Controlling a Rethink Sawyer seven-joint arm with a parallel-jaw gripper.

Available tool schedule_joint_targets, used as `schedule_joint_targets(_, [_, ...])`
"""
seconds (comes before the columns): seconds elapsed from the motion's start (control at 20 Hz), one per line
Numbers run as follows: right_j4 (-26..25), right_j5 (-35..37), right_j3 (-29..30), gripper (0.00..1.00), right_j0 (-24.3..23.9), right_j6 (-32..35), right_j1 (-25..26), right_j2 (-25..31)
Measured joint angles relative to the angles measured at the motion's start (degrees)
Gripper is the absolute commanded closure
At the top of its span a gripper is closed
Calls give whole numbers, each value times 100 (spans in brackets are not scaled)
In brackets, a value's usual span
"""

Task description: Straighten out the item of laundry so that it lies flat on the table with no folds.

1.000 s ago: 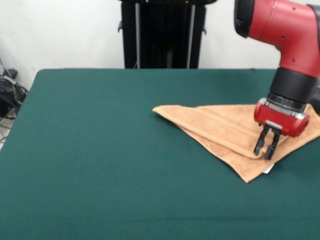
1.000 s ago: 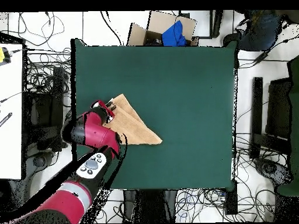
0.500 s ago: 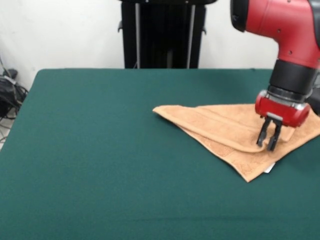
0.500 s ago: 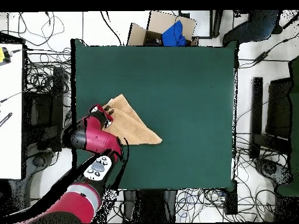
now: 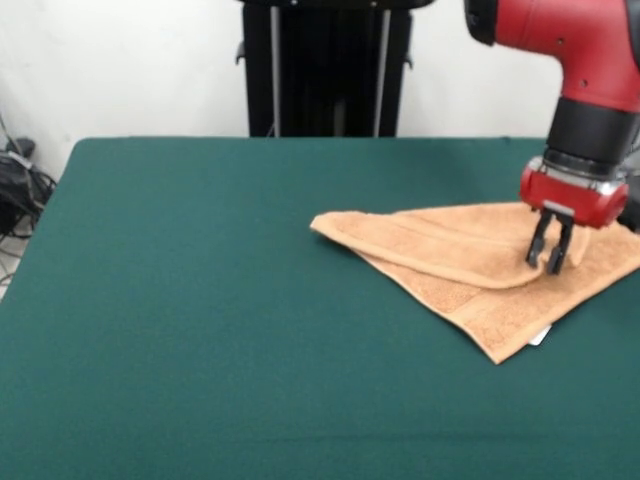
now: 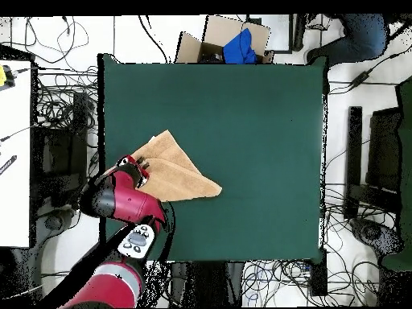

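The peach-orange towel (image 5: 450,265) lies folded over itself on the right side of the dark green table (image 5: 200,300). Its upper layer curls back over the lower one, and a small white tag (image 5: 540,335) pokes out at its near corner. My gripper (image 5: 551,263) points down with its fingers close together, pinching the edge of the upper layer, which lifts slightly at that spot. In the overhead view the towel (image 6: 181,173) sits near the table's (image 6: 241,121) left edge, and the gripper (image 6: 143,167) is at its lower-left part under the red arm.
The black pedestal (image 5: 325,65) stands behind the table's far edge. In the overhead view a cardboard box with a blue item (image 6: 229,44) sits beyond the table's top edge, a white desk (image 6: 14,145) stands at the left, and cables lie on the floor all around.
The gripper has moved toward the far right of the table in the front view, drawing the towel's upper layer back with it. More of the lower layer now shows.
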Motion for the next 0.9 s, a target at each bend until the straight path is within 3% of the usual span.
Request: schedule_joint_targets(0.9, [2,-1,874,100,134,0,-588,424])
